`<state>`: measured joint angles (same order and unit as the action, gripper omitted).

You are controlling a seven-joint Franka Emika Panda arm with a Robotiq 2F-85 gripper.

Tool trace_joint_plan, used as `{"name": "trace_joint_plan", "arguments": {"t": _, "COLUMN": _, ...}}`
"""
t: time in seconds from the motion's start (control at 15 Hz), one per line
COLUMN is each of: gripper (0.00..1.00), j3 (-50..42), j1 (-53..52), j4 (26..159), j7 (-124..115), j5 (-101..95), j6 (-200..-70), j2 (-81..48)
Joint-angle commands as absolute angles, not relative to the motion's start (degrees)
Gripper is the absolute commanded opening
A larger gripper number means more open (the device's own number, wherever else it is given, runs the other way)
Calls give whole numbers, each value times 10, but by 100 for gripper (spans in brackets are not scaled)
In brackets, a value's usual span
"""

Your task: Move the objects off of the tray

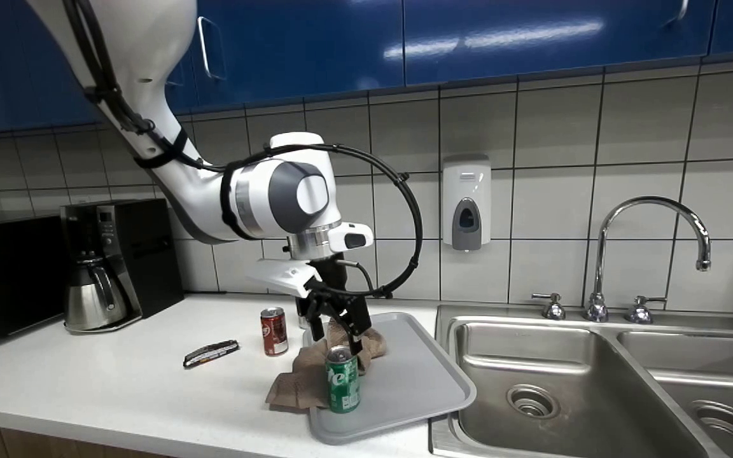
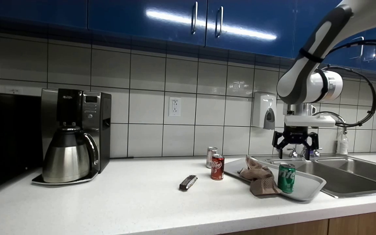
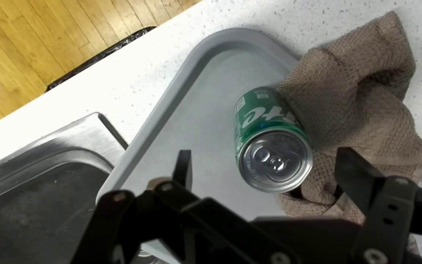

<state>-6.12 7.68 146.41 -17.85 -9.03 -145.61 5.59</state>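
Observation:
A green can (image 1: 343,389) stands upright on the grey tray (image 1: 414,381), near its front end. In an exterior view the can (image 2: 286,181) also shows beside the tray's bare rim (image 2: 317,186). A crumpled brown towel (image 1: 306,380) lies beside the can, partly on the tray and partly over its edge onto the counter; it also shows in the wrist view (image 3: 346,99). My gripper (image 2: 293,156) is open and empty above the tray. In the wrist view the can (image 3: 262,113) shows between and beyond the spread fingers, with no finger seen touching it.
A red can (image 2: 217,167), a silver can (image 2: 209,157) behind it and a dark wrapped bar (image 2: 188,182) are on the counter beside the tray. The sink (image 1: 532,356) with its faucet (image 1: 649,202) adjoins the tray's other side. A coffee maker (image 2: 69,150) stands farther along.

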Motion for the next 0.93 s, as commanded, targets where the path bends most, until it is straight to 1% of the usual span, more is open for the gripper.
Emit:
{"name": "trace_joint_plan", "arguments": {"t": 0.0, "gripper": 100, "j3": -56, "j1": 79, "j4": 1454, "j7": -190, "j5": -97, "j6": -1450, "j2": 38}}
{"name": "trace_joint_plan", "arguments": {"t": 0.87, "gripper": 100, "j3": -61, "j1": 65, "j4": 1412, "j7": -198, "j5": -88, "j6": -1455, "j2": -37}}
